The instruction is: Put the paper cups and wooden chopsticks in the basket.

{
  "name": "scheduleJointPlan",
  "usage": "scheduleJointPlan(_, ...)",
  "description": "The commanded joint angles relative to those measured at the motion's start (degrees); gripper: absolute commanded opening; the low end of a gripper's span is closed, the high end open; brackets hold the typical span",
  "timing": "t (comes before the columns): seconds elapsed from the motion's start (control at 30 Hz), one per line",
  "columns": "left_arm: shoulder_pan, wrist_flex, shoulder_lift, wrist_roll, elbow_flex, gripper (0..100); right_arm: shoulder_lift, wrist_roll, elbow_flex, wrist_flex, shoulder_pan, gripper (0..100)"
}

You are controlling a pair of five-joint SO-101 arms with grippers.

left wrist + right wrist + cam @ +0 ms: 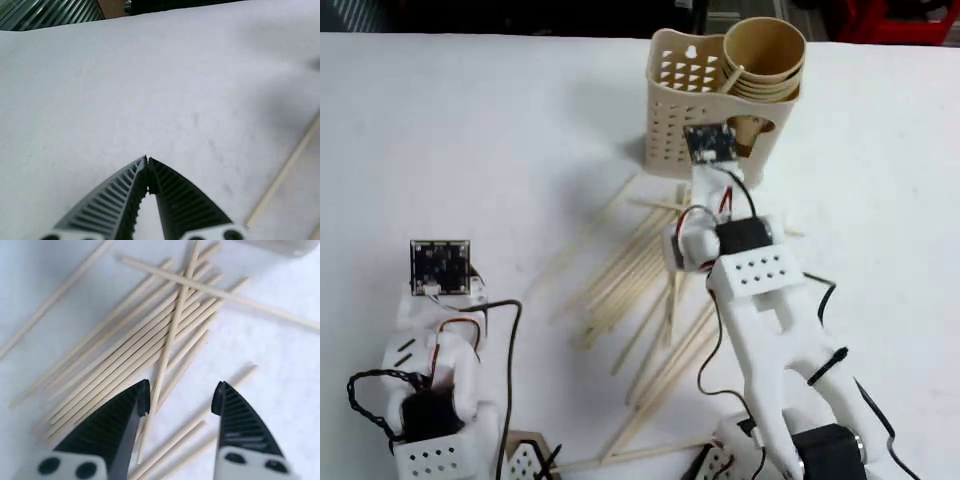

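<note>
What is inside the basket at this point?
A nested stack of paper cups stands in the basket, with one wooden chopstick leaning beside it. The basket's floor and the cups' lower parts are hidden by its walls.

The table [470, 130] is bare across its far left, leaving wide room to pass. Scattered wooden chopsticks [630, 280] cover the middle. The basket [685, 100] stands far centre, its right part filled by stacked paper cups [765, 55]. The right arm [770, 290] blocks its near side.
</note>
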Motion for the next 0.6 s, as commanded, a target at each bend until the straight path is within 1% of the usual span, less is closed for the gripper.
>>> scheduleJointPlan(0.0,-0.4,-1.05,-0.92,0.62,-0.44,2,1.1,-4.66,-0.26,0.13,-2.24,21.1)
scheduleJointPlan(0.33,-0.48,-1.05,-0.92,0.62,-0.44,2,16.04,-11.87,-0.35,-8.92,-1.27,21.0)
scheduleJointPlan(0.57,-0.48,-1.05,-1.01,0.62,-0.44,2,21.67,-14.07,-1.93,-9.1,1.45,20.9)
